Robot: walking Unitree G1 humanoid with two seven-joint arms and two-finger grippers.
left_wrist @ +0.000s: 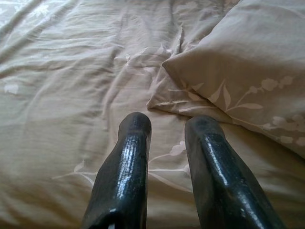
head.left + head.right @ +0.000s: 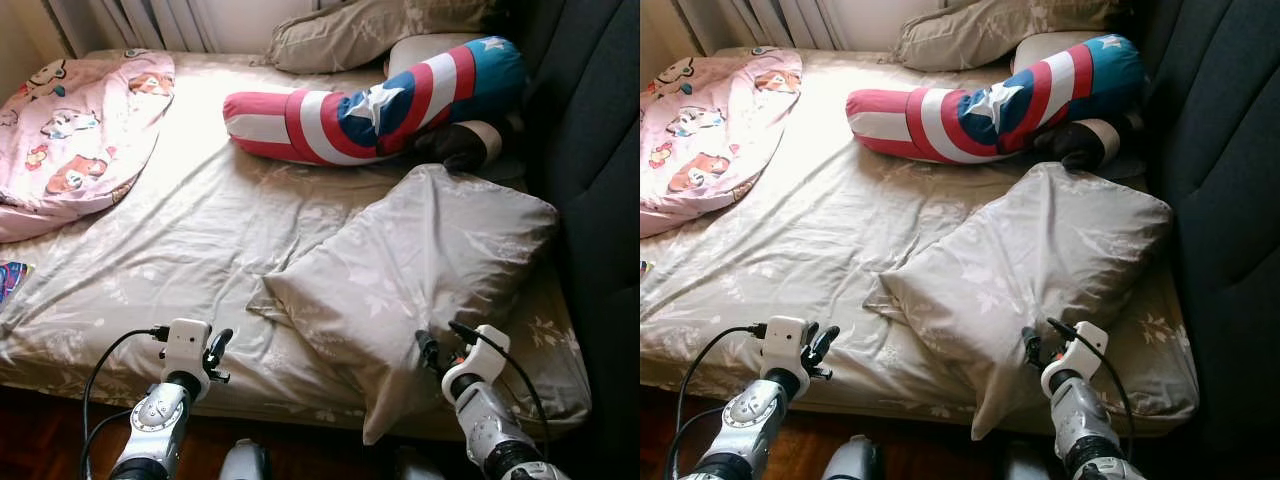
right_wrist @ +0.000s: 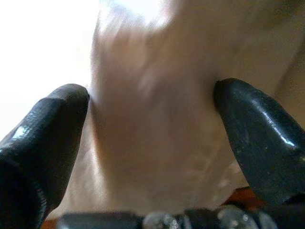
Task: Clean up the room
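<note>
Right gripper [image 3: 151, 119], lower right of frame, fingers spread wide around the near edge of the grey pillow [image 2: 420, 270], not yet closed on it. That pillow lies askew at centre right, hanging over the bed's front edge. Left gripper [image 1: 167, 129], lower left, fingers slightly parted, empty, over the sheet [image 2: 200, 230] near the pillow's corner. Probably best: close deep on the fabric, lift clear. Striped bolster [image 2: 380, 100] upper centre and pink blanket [image 2: 80, 120] upper left lie farther back on the bed.
</note>
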